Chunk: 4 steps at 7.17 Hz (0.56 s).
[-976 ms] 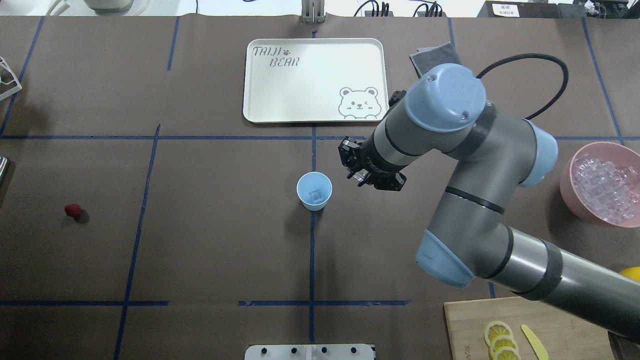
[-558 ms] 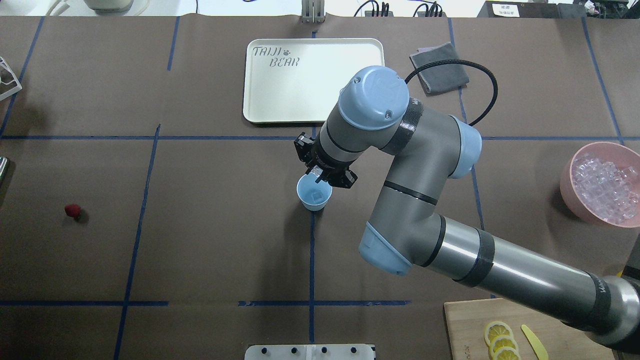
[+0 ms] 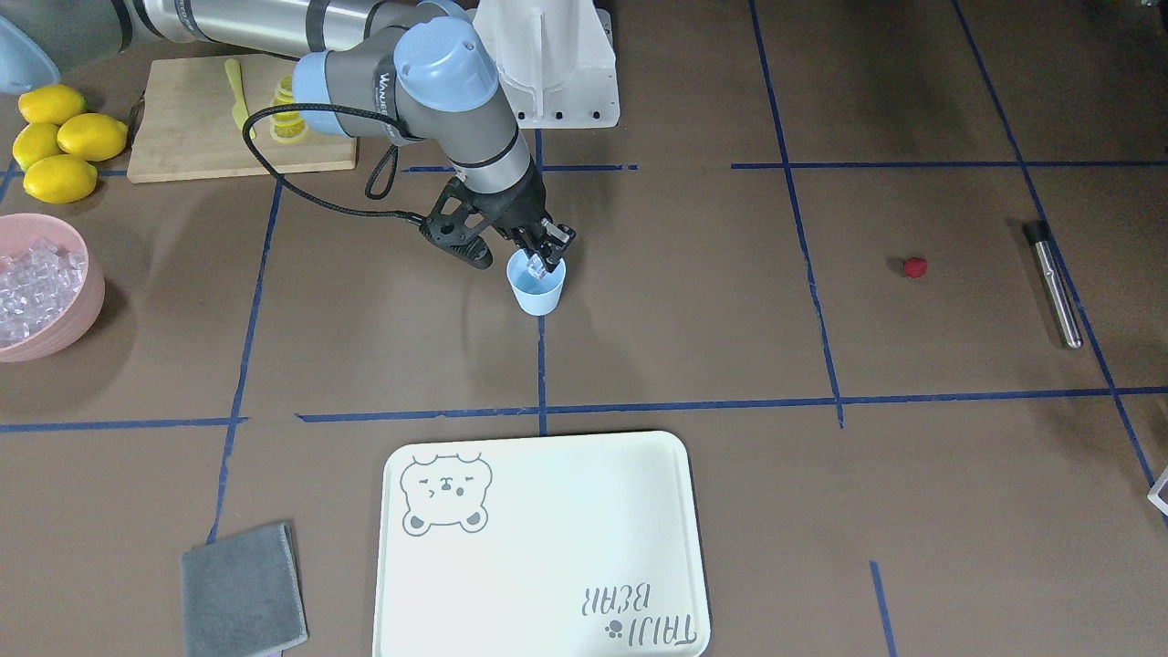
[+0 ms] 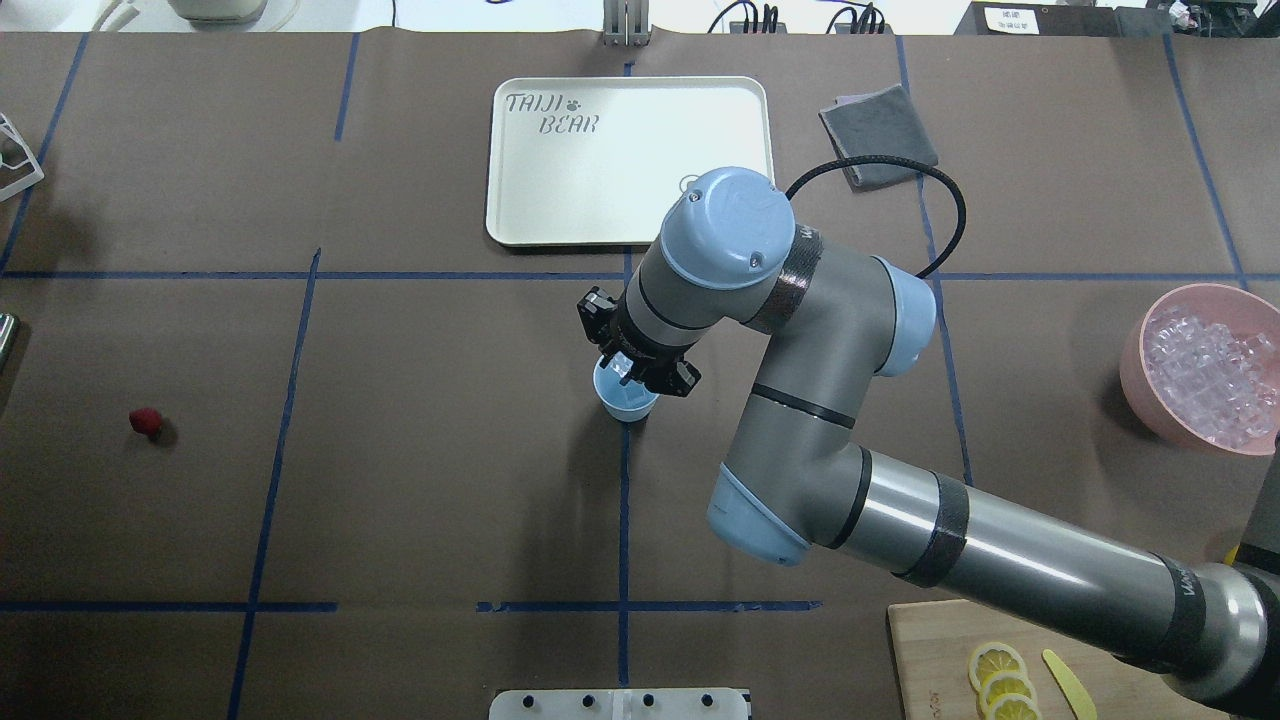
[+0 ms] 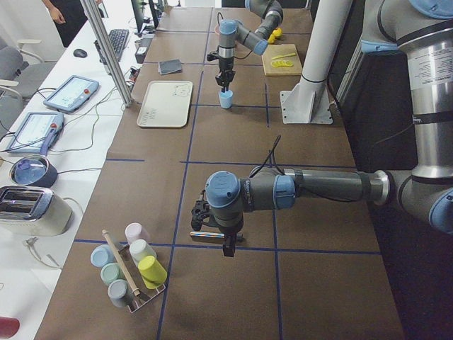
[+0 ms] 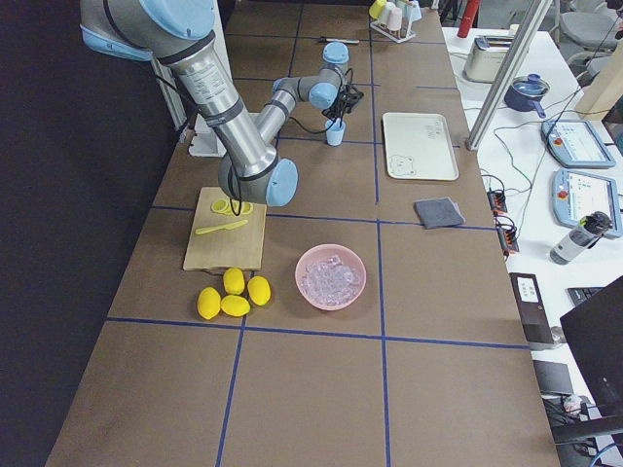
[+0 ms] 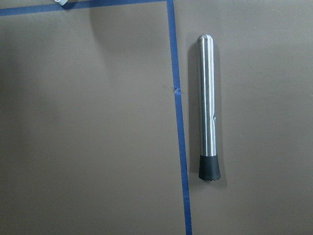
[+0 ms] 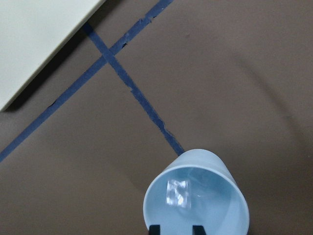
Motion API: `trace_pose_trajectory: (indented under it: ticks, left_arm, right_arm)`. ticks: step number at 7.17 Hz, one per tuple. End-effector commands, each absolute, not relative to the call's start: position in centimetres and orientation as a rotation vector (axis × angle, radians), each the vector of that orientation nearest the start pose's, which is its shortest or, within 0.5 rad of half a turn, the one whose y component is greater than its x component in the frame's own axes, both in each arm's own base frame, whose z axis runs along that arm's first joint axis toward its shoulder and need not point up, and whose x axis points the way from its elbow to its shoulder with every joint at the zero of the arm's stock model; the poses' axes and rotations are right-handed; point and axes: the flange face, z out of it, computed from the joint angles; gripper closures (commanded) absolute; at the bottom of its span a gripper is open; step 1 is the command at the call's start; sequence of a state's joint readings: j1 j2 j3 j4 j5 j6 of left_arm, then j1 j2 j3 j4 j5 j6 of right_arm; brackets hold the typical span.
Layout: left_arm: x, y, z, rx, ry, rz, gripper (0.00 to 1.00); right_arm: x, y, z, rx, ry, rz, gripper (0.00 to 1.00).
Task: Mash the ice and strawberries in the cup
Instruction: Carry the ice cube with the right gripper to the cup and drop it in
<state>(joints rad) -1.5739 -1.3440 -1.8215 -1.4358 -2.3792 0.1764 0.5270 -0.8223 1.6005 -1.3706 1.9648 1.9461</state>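
Right tool (image 4: pixel 628 368) hangs directly over the cup (image 4: pixel 624 403), pointing straight down, and it is letting go of an ice cube (image 3: pixel 538 267). You can see the clear lump between the dark fingers just above the rim. From the wrist camera the two fingertips (image 8: pixel 154 230) peek in at the bottom edge, and below them a second cube (image 8: pixel 177 192) lies on the pale blue floor of the cup. The cup stands upright on the bench (image 4: pixel 420 480), right on a blue tape line, at the middle of the brown sheet.

Reading the overhead view as a clock with the cup at the centre, the strawberry (image 4: pixel 146 422) sits alone at 9 o'clock, well apart from the cup. At 12 o'clock lies the white bear tray (image 4: pixel 640 170), and a folded grey cloth (image 4: pixel 878 135) rests at 1 o'clock. Out at 3 o'clock, a pink bowl (image 4: pixel 1135 370) is heaped with more ice. Down at 4 o'clock there is a wooden board (image 4: pixel 930 650) carrying lemon slices (image 4: pixel 1000 680).

Over on the far side, the left tool (image 5: pixel 227 248) hovers well above a metal muddler (image 7: pixel 208 107). It lies flat beside a blue tape line, black tip toward the bottom of the wrist view. Whether the left tool is clenched or released, I cannot tell from where it shows.
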Motion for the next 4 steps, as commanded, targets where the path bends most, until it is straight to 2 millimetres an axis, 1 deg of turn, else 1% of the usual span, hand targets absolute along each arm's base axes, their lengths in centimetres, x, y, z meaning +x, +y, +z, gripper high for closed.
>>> trace_pose_trajectory:
  ticks: [1,2,3,4]
  left_arm:
    - [-6.2,-38.8,64.7,-0.033,0.814,0.118,0.0]
    - [-6.2,-38.8,64.6,-0.032,0.814,0.119,0.0]
    - [-6.2,-38.8,64.7,-0.033,0.814,0.118,0.0]
    - [-6.2,-38.8,64.7,-0.033,0.814,0.118,0.0]
  right_arm:
    - [-55.9,-43.2,17.2,-0.294,-0.999,0.626,0.38]
    - [-55.8,-43.2,17.0,-0.293,-1.003,0.621,0.38]
    - [-54.6,-43.3,17.2,-0.288,-1.009,0.622,0.19]
    - [-50.8,-43.4,19.4,-0.283,-1.016,0.636,0.01]
